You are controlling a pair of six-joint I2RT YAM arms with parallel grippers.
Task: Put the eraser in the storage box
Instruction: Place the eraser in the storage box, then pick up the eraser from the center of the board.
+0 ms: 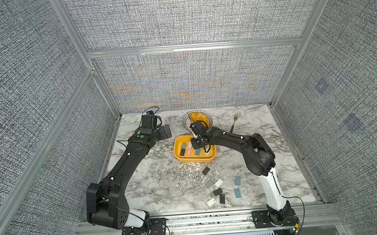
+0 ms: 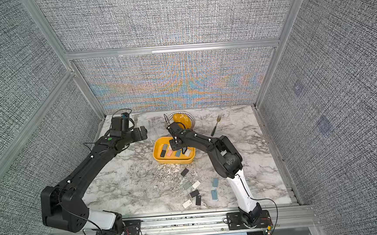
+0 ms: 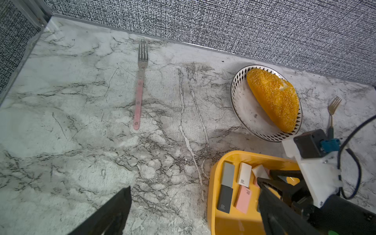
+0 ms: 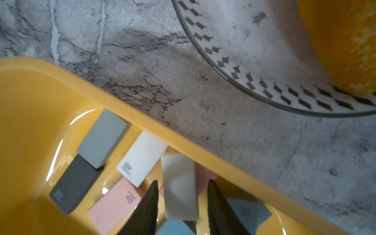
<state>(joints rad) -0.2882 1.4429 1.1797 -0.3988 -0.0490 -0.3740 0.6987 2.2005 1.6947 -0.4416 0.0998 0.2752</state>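
Overhead, in both top views: a white marble-patterned table [image 1: 155,181] boxed in by grey woven wall panels [image 1: 187,20] on aluminium rails [image 1: 191,47]. Near the back wall, a patterned-rim plate [image 1: 186,122] with a bread roll [image 1: 196,116] and, off to one side, a fork [image 1: 235,122]. Just in front of the plate, the yellow storage box [image 1: 194,160], with a row of stored erasers [image 1: 183,150] inside. Above the box, the right gripper [image 1: 195,146], pointed down into it. Toward the near edge, loose erasers [image 1: 206,170] scattered in dark, grey, white and blue. On the far side of the box from the fork, the left gripper [image 1: 167,131], jaws spread wide and empty.

From the left wrist: scuffed marble veining running up to a corner of the woven walls, a pink-handled fork [image 3: 139,97] lying alone, the plate and roll beside the box. Inside the box, a white eraser [image 3: 259,170] tilted on edge just ahead of the right gripper's black fingers [image 3: 284,174].

From the right wrist: jaws parted, the white eraser between them with a gap on either side, not pinched, inside the box and leaning against a pink eraser [image 4: 203,176] below the rim. Bare grey-veined marble between box and plate.
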